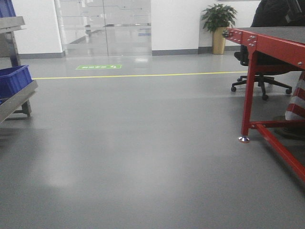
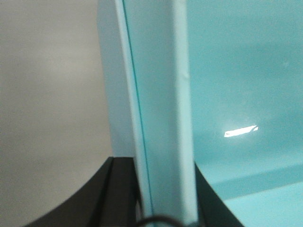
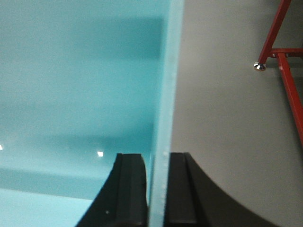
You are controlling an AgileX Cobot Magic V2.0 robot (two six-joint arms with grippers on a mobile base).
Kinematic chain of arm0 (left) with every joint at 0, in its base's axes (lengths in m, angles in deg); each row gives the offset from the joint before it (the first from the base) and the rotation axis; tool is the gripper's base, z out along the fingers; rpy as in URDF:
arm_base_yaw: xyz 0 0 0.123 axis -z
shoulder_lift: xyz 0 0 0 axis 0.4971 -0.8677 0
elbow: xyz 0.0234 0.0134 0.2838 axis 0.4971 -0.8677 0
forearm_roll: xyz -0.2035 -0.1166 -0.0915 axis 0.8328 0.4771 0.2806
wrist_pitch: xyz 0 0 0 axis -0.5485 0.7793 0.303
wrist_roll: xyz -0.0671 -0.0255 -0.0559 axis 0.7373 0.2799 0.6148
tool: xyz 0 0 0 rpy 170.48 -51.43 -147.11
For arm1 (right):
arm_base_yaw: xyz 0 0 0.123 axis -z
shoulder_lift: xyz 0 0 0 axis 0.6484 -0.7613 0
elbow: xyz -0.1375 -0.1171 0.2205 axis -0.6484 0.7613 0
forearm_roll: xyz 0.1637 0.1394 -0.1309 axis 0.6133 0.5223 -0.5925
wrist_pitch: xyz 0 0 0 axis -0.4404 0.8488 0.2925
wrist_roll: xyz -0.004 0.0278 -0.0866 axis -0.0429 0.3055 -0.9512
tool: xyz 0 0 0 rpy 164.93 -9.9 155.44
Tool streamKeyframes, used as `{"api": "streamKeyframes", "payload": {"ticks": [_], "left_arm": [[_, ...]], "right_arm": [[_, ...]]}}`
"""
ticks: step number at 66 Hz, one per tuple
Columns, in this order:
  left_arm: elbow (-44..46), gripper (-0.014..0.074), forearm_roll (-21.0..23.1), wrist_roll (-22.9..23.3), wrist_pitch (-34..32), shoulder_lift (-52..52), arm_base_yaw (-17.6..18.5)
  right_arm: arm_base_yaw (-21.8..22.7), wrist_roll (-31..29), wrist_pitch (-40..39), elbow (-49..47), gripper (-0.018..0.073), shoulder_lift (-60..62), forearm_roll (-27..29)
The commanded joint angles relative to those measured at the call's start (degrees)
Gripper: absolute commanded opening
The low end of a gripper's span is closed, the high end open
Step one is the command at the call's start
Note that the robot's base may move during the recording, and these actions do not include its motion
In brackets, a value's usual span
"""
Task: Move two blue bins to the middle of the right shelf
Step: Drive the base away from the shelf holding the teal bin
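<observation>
The left gripper (image 2: 165,201) is clamped on the upright wall of a pale blue bin (image 2: 246,85) at lower centre. The right gripper (image 3: 157,189) likewise pinches a wall of the bin, with grey floor (image 3: 227,118) to its right. A darker blue bin (image 1: 14,80) sits on a shelf (image 1: 19,98) at far left.

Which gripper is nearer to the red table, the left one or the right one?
Right. The right gripper, shut on the bin's right wall, has the red table's leg on its outer side; the left gripper holds the opposite wall, farther away.
</observation>
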Motion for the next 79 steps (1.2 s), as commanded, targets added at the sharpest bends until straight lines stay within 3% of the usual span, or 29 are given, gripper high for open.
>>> {"api": "streamKeyframes", "payload": {"ticks": [1,79], "left_arm": [[1.1,-0.0111,1.4,-0.4,-6.3,1.2,0.0],[1.1,-0.0111,1.4,-0.4,-6.3,1.2,0.0]], "right_arm": [[0.1,-0.7,-3.7,-0.8,-0.0167,1.0,-0.3],[0.1,-0.7,-3.7,-0.8,-0.0167,1.0,-0.3]]}}
